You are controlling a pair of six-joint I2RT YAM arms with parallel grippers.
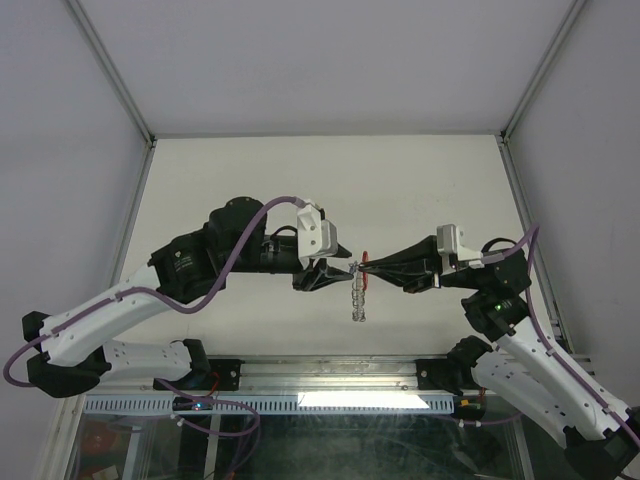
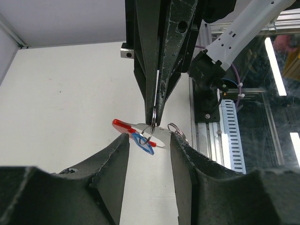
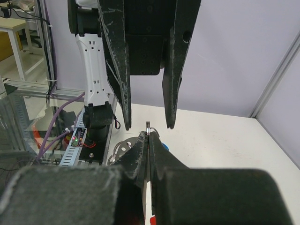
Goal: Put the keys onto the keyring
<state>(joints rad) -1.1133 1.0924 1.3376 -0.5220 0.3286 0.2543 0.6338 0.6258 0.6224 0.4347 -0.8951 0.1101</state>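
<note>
Slippage was the main risk: the right gripper [image 3: 149,137], closed tight, pinched the keyring [image 2: 153,117] by its thin ring at centre frame, above the desk [image 1: 250,180], so a nudge from the spread left gripper [image 2: 148,137] could twist it loose and drop everything (the blue key [image 2: 143,143] hung just below the ring). No writing was readable.

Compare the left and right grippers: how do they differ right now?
The right gripper is shut, pinching the keyring by its metal ring; the left gripper is open, gripping nothing. The right's fingers press together; the left's stand apart either side of the ring. Both face each other tip to tip.
</note>
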